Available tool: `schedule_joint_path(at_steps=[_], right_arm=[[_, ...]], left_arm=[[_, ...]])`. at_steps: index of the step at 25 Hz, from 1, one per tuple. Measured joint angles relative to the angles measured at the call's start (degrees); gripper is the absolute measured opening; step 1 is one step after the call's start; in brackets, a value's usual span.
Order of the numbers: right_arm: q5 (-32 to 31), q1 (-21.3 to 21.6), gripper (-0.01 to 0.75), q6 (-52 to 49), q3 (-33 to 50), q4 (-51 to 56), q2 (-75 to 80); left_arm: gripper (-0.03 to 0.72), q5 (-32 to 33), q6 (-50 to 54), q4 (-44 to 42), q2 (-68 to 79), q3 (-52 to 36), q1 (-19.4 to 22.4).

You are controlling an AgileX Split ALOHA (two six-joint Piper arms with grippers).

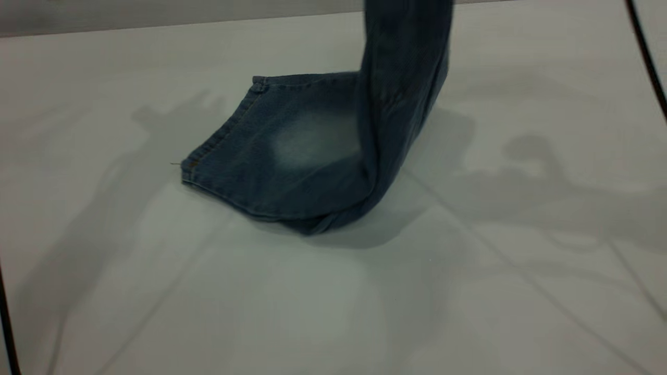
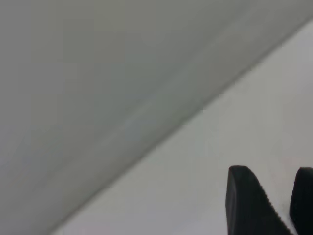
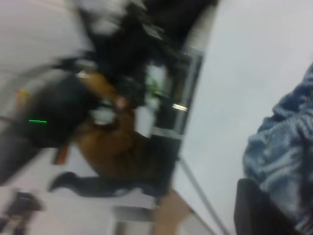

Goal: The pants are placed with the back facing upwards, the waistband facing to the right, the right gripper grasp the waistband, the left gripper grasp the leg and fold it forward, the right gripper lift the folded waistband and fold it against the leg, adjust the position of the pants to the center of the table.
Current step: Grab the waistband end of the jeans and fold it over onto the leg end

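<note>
While our right gripper [image 3: 274, 205] is holding the pants [image 1: 292, 156] up by the waistband [image 1: 406, 31], we are laying it toward nine o'clock, onto the leg [image 1: 245, 156]. Our left gripper [image 2: 279, 200] is waiting loose, fingers apart.

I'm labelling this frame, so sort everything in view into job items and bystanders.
Part of the job:
- jeans, one end lifted off the table
- right gripper, with bunched denim against it
- left gripper, over bare table, holding nothing

Just there:
- black cables at the table edges
- blurred room clutter behind the table
</note>
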State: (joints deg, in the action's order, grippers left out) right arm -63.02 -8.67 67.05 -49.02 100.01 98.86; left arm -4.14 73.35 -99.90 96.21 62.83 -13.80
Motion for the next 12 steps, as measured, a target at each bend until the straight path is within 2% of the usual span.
schedule_joint_path(at_steps=[9, 12], right_arm=[[18.00, -13.06, 0.056, 5.32, -2.99, 0.17, 2.10], [20.82, -16.11, 0.056, 5.01, -6.54, 0.12, 5.58]], left_arm=[[0.238, -0.44, 0.55, -0.06, -14.60, 0.00, 0.00], [0.238, -0.83, 0.62, -0.06, -17.23, 0.00, -0.05]])
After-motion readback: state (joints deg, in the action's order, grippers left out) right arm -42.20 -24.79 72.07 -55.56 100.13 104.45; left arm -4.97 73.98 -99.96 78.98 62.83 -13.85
